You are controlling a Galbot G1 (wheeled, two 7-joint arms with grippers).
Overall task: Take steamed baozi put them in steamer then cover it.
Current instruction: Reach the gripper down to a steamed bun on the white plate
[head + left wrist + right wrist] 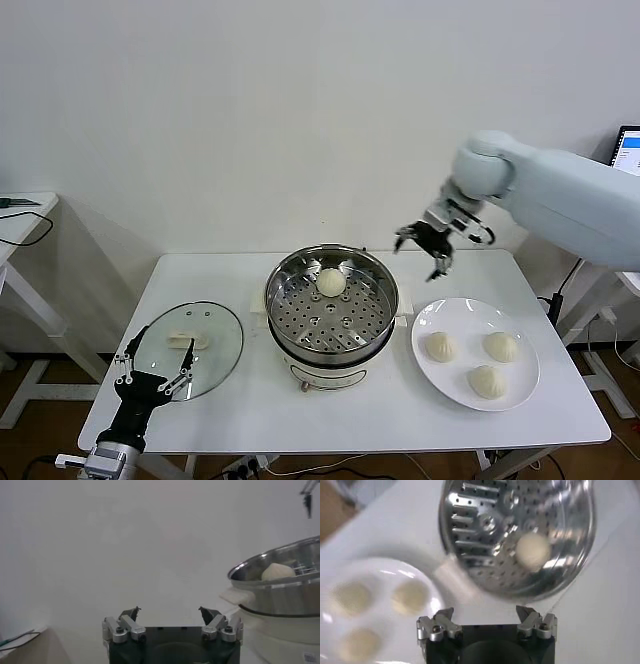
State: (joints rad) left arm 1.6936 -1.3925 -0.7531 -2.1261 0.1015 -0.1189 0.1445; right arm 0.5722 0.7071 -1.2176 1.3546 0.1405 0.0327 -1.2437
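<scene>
One off-white baozi (pixel 331 282) lies at the far side of the shiny steamer basket (pixel 290 300), which sits on a white pot base. It also shows in the right wrist view (pixel 532 549) and the left wrist view (pixel 278 572). Three more baozi (pixel 486 362) lie on a white plate (pixel 525 395) to the right. My right gripper (pixel 424 246) is open and empty, in the air behind and between the steamer and the plate. My left gripper (pixel 153 371) is open and empty, in the air over the table's front left, at the near edge of the glass lid (pixel 195 350).
The glass lid lies flat on the white table (pixel 300 420) left of the steamer, with its white knob (pixel 189 340) at the middle. A small white side table (pixel 25 215) stands at far left. A screen (pixel 628 150) shows at far right.
</scene>
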